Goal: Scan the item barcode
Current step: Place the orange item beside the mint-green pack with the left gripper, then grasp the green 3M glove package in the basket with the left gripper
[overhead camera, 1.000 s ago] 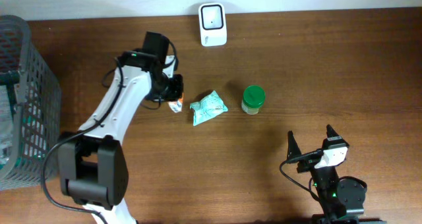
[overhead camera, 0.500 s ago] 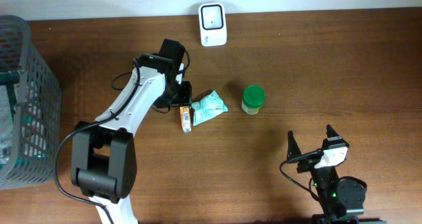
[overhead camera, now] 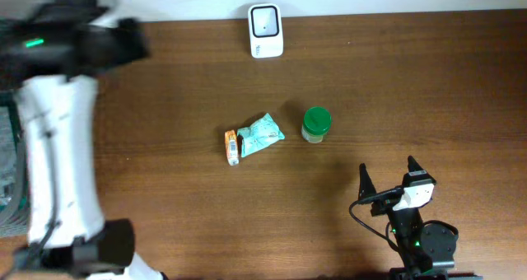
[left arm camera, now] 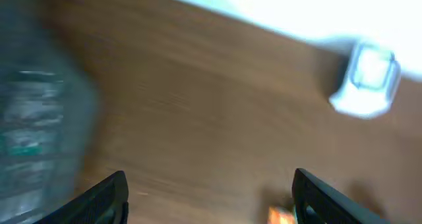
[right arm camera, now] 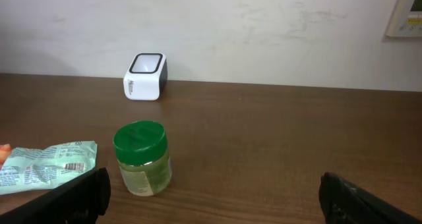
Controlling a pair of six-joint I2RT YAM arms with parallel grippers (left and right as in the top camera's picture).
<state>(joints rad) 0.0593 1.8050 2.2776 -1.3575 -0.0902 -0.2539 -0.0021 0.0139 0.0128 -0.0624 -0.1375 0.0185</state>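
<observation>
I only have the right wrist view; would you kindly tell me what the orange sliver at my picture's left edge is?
Observer: It is a small orange item lying right beside the teal packet, on the side away from the green-lidded jar.
Operator: Thank you. Is the left gripper holding anything?
Observer: No. The left gripper is open and empty, away from the items, toward the table's left side.
</observation>
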